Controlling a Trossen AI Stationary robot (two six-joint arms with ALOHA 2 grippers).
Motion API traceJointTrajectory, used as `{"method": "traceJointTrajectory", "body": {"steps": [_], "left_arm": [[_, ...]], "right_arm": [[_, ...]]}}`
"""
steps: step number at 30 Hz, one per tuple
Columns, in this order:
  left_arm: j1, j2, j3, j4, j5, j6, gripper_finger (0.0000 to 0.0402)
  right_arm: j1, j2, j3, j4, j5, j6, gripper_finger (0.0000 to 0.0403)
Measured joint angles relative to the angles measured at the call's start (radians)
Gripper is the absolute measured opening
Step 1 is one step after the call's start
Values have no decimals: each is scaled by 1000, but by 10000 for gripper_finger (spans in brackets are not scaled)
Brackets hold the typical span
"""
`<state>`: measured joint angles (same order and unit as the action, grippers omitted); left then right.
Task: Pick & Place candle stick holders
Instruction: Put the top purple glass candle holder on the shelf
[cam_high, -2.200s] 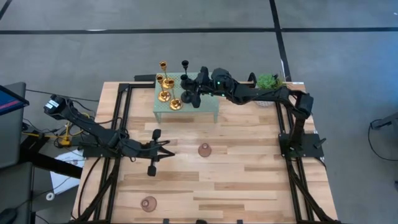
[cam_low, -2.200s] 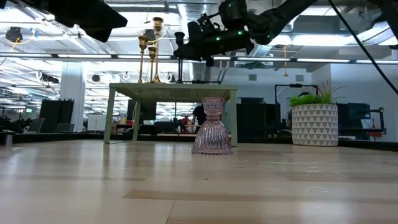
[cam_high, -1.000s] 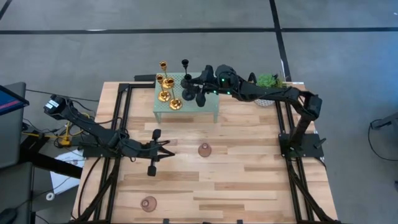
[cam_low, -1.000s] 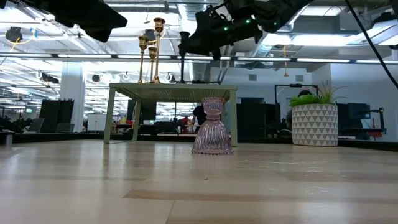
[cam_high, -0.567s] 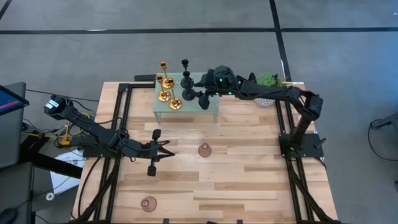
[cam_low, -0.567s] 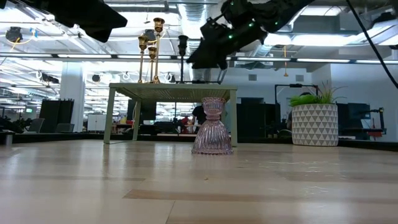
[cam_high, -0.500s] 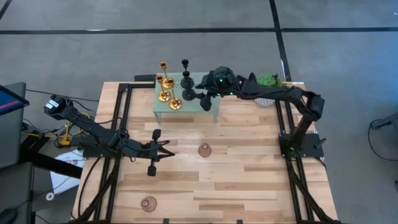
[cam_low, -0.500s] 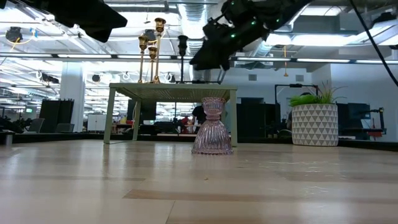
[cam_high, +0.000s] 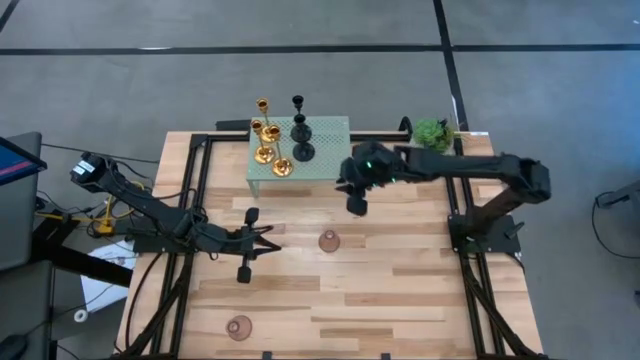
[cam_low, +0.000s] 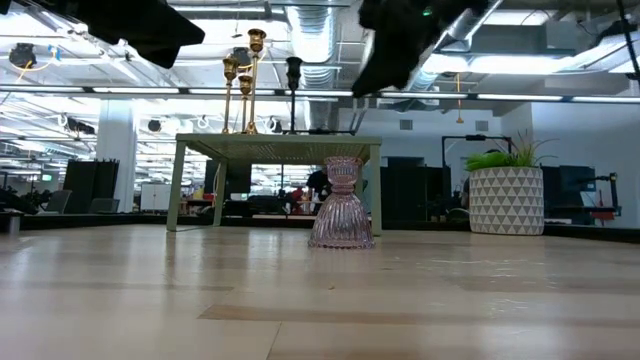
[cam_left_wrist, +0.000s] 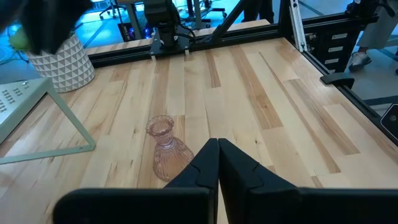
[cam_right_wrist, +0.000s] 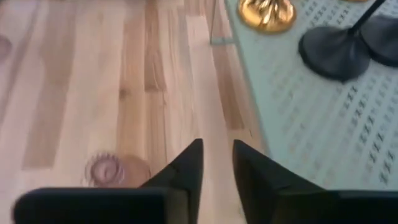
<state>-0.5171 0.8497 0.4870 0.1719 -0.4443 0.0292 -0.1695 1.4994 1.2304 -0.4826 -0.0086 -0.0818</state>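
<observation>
Gold and black candle stick holders (cam_high: 283, 141) stand on the green stand (cam_high: 330, 130); apparently two glass holders (cam_high: 329, 241) remain on the surface, right claw (cam_high: 357, 203) slightly parted, empty.

My right pincer (cam_high: 357, 204) hangs mid-air, arm stretched inward, fingers slightly parted and empty. My left pincer (cam_high: 243, 273) is held above the table, fingers pressed together.

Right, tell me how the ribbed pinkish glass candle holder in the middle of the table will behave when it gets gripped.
The ribbed pinkish glass candle holder looks like glass, so probably breakable and rather heavy for its size. Its wide flared base on the wooden table suggests it resists tipping. The narrow waist may offer a hold, though smooth ribs could slip.
</observation>
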Motion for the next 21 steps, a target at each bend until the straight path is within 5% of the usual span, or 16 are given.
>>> {"method": "traceJointTrajectory", "body": {"steps": [7,12,21], "left_arm": [[0,0,0,0,0,0,9],[0,0,0,0,0,0,5],[0,0,0,0,0,0,6]], "right_arm": [[112,-179,-277,130,123,103,22],[196,-298,-530,398,184,207,3],[355,-299,-834,899,285,272,2]]}}
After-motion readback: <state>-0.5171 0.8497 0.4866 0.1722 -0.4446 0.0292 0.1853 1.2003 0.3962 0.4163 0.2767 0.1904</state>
